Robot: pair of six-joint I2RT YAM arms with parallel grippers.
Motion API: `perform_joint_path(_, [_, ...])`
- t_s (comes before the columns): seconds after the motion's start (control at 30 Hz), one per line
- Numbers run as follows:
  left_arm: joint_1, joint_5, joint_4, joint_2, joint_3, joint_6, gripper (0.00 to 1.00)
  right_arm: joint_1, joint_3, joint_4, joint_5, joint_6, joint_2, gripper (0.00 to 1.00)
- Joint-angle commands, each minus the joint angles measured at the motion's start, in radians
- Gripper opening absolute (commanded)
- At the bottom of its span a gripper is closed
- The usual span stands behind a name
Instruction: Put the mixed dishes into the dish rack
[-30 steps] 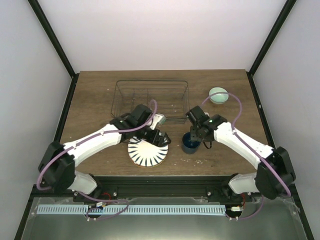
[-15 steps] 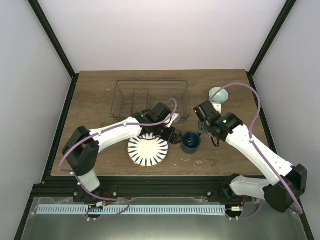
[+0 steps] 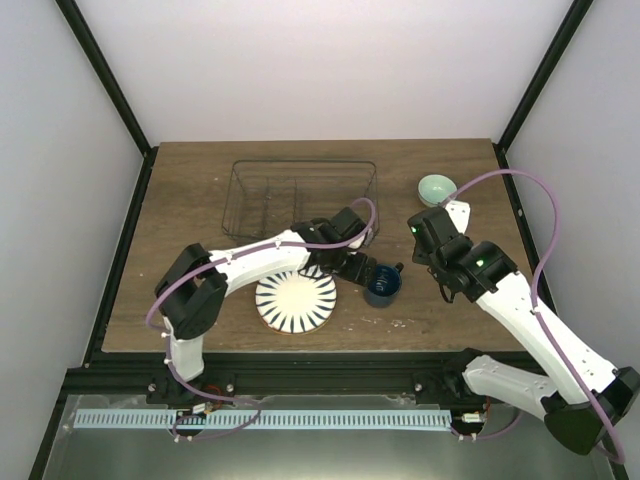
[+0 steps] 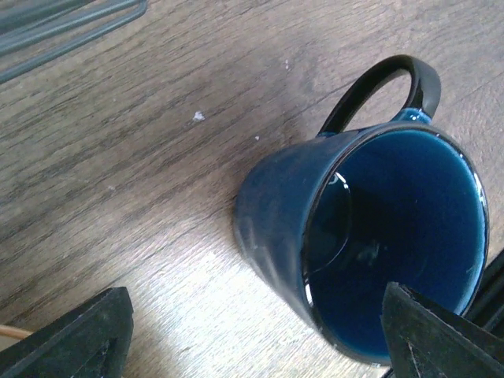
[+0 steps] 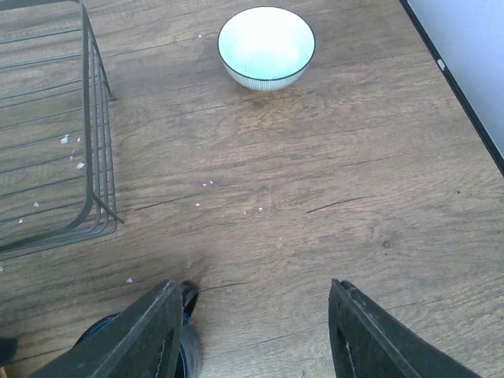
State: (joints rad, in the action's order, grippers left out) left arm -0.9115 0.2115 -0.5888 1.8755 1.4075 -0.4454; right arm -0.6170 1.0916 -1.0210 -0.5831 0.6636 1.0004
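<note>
dark blue mug [image 5: 192,346]: you see just a sliver, cut off beside the right gripper [image 5: 253,291].
dish rack [image 5: 87,118]: cut off, left of it.

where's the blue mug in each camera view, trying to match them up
Top external: blue mug sits on the near middle of the table, right of the striped plate.
Left wrist: the mug fills the centre and right, handle toward the top.
Right wrist: only a part of it shows at the bottom left edge.
Shared landmark: the wire rack.
</note>
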Motion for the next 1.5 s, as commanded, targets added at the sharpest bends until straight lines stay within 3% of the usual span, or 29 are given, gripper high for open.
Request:
perform_joint_path(0.0, [-0.039,-0.086,-0.055,0.045,0.071,-0.049,0.87,-0.005,-0.015,0.024,-0.042,-0.006,-0.022,0.53])
perform_joint_path(0.27, [-0.076,-0.116,-0.073,0.107,0.109,-0.084,0.77,-0.006,-0.046,0.035,-0.04,-0.025,-0.055,0.53])
perform_joint_path(0.77, [-0.118,-0.122,-0.064,0.122,0.091,-0.076,0.26,-0.007,-0.069,0.064,0.022,-0.05,-0.087,0.53])
perform_joint_path(1.0, [-0.129,-0.155,-0.013,0.015,0.012,-0.064,0.0,-0.006,-0.119,0.156,0.135,-0.082,-0.096,0.54])
perform_joint_path(1.1, [-0.13,-0.21,-0.021,-0.08,-0.027,-0.063,0.0,-0.006,-0.129,0.184,0.161,-0.085,-0.105,0.54])
perform_joint_path(1.47, [-0.13,-0.671,-0.047,-0.499,-0.213,-0.055,0.0,-0.003,-0.225,0.326,0.33,-0.096,-0.085,0.54])
